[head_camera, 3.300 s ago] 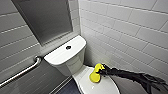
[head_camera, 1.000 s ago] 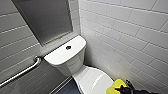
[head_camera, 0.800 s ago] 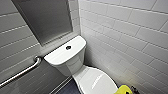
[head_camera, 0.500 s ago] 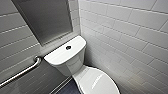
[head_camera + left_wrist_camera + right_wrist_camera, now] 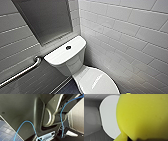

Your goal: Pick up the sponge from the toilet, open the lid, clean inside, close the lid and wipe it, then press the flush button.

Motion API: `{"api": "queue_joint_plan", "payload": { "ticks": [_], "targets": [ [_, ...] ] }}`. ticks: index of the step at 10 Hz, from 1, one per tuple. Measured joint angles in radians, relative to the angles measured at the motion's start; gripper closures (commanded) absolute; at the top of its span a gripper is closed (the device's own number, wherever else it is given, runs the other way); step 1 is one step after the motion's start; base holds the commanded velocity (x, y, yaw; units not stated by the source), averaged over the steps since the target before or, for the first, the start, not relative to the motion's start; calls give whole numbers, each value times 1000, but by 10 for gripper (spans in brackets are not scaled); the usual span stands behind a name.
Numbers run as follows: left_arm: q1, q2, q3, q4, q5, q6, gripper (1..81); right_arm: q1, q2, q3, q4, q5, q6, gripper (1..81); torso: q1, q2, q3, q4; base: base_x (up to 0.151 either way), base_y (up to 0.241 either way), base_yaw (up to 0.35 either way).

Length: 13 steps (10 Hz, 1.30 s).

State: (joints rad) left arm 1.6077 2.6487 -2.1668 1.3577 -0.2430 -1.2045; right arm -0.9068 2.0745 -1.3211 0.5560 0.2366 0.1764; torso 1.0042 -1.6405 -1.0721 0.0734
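**Sponge held off the toilet, lid shut**

The sponge [image 5: 142,116] looms bright yellow right in front of the right wrist camera, clear of the toilet and above the lid [image 5: 109,116]. It is in the grip of the right gripper. The yellow block hides the fingers, so I cannot tell how far they are closed around it. In the head view a sliver of the same yellow peeks in at the bottom edge, just beside the front of the bowl.

The lid lies down flat on the bowl, white and glossy. Behind it stands the tank of the toilet [image 5: 75,62], with the flush button [image 5: 68,47] a dark round spot in the middle of the flat tank top.

A metal grab rail [image 5: 22,72] runs along the wall beside the tank. A grey recessed panel [image 5: 45,20] sits above the tank, white wall tiles [image 5: 130,37] cover the other side, and the floor [image 5: 67,88] by the bowl is dark.

The left wrist view shows the robot's own dark body, a blue cable [image 5: 62,112] looping across it and a patch of dark tiled floor; whether the left gripper is open or closed cannot be told
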Motion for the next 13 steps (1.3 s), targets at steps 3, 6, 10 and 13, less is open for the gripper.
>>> {"api": "queue_joint_plan", "payload": {
  "ticks": [3, 6, 10, 13],
  "targets": [
    [0, 10, -1, 0, 0, 0, 10, 120, 80, -18, -3, -81, 0, 811, 0, 0, 0, 0, 0, 0, 0],
    [0, 19, -1, 0, 2, 0, 10, 254, 260, -261, -13, -219, 0, 811, 0, 0, 0, 0, 0, 0, 0],
    [0, 19, -3, -1, 4, 0, 10, 433, 567, -674, -66, -371, 0, 811, 0, 0, 0, 0, 0, 0, 0],
    [0, 19, -8, -1, 4, 0, 10, 475, 795, -847, -131, -466, 0, 811, 0, 0, 0, 0, 0, 0, 0]
  ]
}}
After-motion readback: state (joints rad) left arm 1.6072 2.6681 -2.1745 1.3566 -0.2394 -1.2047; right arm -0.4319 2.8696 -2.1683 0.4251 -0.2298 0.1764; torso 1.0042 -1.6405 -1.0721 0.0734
